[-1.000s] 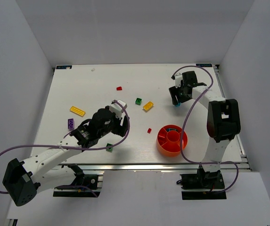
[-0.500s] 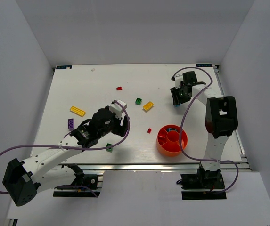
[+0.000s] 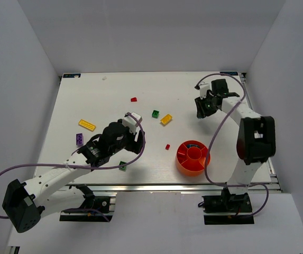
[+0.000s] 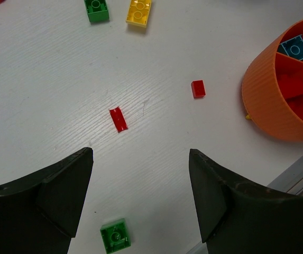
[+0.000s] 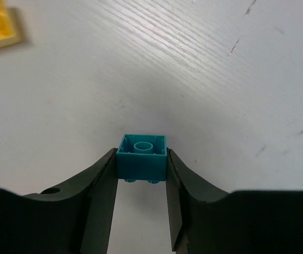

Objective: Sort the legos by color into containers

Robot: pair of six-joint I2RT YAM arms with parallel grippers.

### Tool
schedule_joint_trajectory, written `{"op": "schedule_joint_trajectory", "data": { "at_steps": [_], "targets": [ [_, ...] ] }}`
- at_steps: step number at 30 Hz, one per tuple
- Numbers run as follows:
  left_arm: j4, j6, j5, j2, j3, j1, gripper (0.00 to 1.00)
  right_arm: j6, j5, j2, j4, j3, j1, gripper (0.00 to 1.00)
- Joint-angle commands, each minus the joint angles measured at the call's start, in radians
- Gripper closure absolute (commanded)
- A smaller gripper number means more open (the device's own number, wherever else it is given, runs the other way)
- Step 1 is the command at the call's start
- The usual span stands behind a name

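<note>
- Grip first: your right gripper [image 3: 202, 108] is closed on the cyan brick [image 5: 141, 157], far out on the table [image 3: 109, 84] and well apart from the tray [image 3: 178, 164].
- The fingers [image 5: 104, 180] pinch it only at their very tips. A quick swing could, I judge, twist it loose.
- One cyan piece [image 4: 295, 48] already lies in a wedge right beside the wedge holding red pieces [image 4: 291, 87]. Release off-centre and yours may land among the reds or in the central cup [image 3: 194, 153].
- The purple cable [image 3: 208, 151] hangs just beside the tray's rim, so a low approach might drag it across and shove the tray.
- Your left gripper [image 4: 140, 153] stands wide open with nothing in it, above the red plate [image 4: 118, 119] and near the tray. Send both arms there together and they may collide.
</note>
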Motion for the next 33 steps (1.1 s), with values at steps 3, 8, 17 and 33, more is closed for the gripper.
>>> {"op": "schedule_joint_trajectory", "data": {
  "at_steps": [3,8,17,33],
  "targets": [
    [0.004,0.002,0.025,-0.037,0.015,-0.004,0.17,-0.199,-0.23,-0.358,-0.038,-0.055,-0.027,1.0],
    [-0.011,-0.002,0.026,-0.026,0.025,-0.004,0.17,-0.414,-0.519,-0.461,-0.411,0.029,-0.024,0.99],
    [-0.015,-0.009,0.046,-0.018,0.03,-0.004,0.18,-0.567,-0.42,-0.639,-0.72,0.035,0.053,0.99],
    [-0.012,-0.01,0.069,-0.02,0.033,-0.004,0.17,-0.516,-0.346,-0.77,-0.746,-0.074,0.068,1.0]
  ]
}}
